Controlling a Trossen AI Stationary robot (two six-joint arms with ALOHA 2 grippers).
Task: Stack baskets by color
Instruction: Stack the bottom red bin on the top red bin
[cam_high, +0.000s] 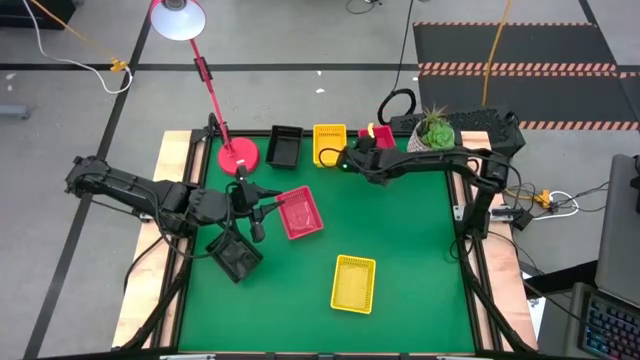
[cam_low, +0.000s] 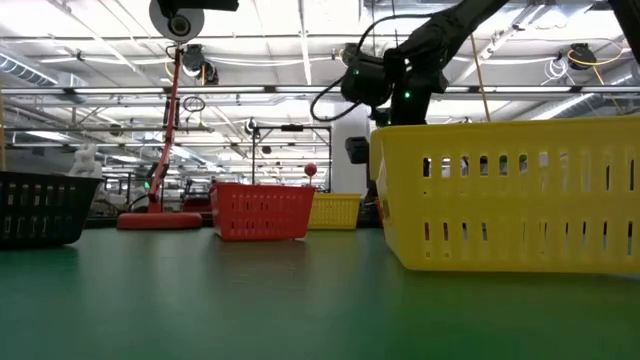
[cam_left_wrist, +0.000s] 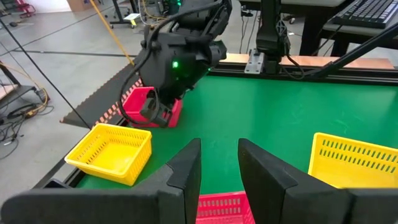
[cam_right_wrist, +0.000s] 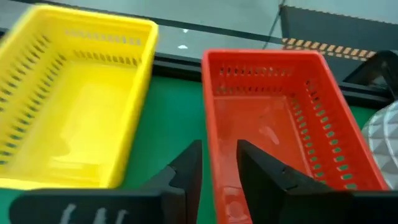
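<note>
Counter (cam_high: 400, 220): green top carrying baskets, a red lamp base (cam_high: 238, 156) and a potted plant (cam_high: 436, 130) at the far right corner.
Far row: a black basket (cam_high: 285, 146), a yellow basket (cam_high: 329, 143) and a red basket (cam_high: 381, 136) stand side by side along the far edge, from left to right.
Right hand (cam_right_wrist: 219, 167): at the far row, over the left wall of the red basket (cam_right_wrist: 280, 124); its two fingers stand a little apart, one on each side of that wall, and whether they press it cannot be told. The yellow basket (cam_right_wrist: 74, 99) sits just beside the red one.
Left hand (cam_high: 262, 207): at the left-middle of the counter, fingers a little apart, held high and well clear of a second red basket (cam_high: 300, 213); in its wrist view the red basket (cam_left_wrist: 222, 204) lies well below and beyond the fingertips, and nothing is gripped.
Other baskets: a second black basket (cam_high: 236, 256) sits tilted near the left edge under the left arm; a second yellow basket (cam_high: 354, 283) lies alone toward the near middle, well apart from the rest.
</note>
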